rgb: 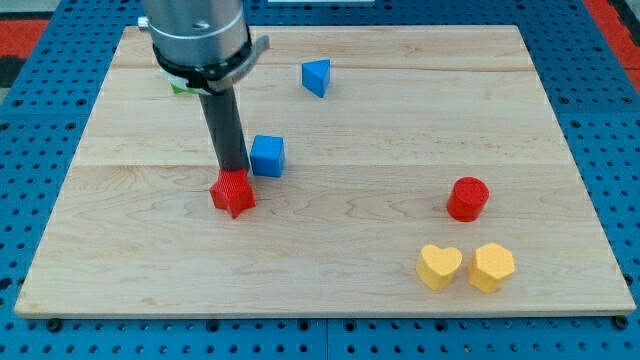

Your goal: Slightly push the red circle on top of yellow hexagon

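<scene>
Red circle (467, 198) is sitting toward the view's right, just above the yellow hexagon (491, 267) and apart from it, with bare board lying between it and the right edge. My tip (236, 172), a plain rod with nothing clamped, is touching the red star (233, 193) beside the blue cube (267, 156), well apart from the circle; a yellow heart (439, 266) is lying just left of the hexagon, a blue triangle (316, 77) near the top edge.

Green block (182, 89) mostly hidden behind the arm, shape unclear; arm's top cropped.
</scene>
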Controlling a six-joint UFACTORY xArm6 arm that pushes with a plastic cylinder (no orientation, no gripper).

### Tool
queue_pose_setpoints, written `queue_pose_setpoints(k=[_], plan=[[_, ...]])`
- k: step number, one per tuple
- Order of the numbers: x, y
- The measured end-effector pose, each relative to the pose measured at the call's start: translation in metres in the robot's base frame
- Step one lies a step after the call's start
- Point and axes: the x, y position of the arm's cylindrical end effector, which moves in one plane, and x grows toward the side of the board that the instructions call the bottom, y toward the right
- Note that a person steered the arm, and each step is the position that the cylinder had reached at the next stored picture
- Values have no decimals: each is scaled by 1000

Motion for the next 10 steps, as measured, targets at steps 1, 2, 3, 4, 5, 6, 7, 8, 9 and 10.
queue_pose_setpoints(k=[1, 2, 3, 4, 5, 6, 7, 8, 9, 10], plan=[[43, 0], [76, 0], [49, 38], [38, 108], [48, 166], [77, 198], [47, 261], [45, 278], [45, 294], [16, 334]])
